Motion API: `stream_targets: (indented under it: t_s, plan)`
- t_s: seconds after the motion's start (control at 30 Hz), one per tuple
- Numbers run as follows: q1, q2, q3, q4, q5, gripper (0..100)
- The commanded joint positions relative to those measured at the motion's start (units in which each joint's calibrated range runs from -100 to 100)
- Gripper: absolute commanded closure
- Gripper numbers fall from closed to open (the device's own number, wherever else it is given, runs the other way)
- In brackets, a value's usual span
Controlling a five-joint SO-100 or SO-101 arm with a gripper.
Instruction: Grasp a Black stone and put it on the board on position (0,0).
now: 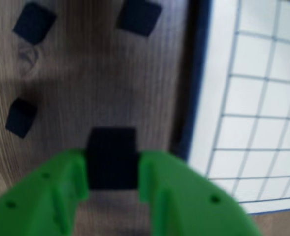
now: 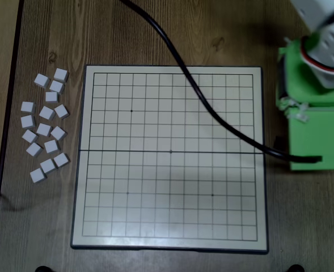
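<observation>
Gripping a Black stone [image 1: 112,157] between green fingers [image 1: 61,189], beside the board [image 1: 253,98], three more on wood

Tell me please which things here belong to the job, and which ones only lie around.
Job: Black stone between the green gripper fingers; the board.
Lying about: three other black blocks on the table; white blocks left of the board in the overhead view; black cable.

Nothing here can be read: no letters, numbers or brand marks on the board [image 2: 169,241], the blocks, the green arm or the wooden table [image 2: 53,34].
</observation>
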Motion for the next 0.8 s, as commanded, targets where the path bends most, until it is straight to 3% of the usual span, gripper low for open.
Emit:
stream_targets:
  t_s: [0.0,0.77]
  plan:
    - [3.87,-9.37,-2.57,1.38,2.15,94]
    - [31.18,-23.62,5.65,2.87,16.41,94]
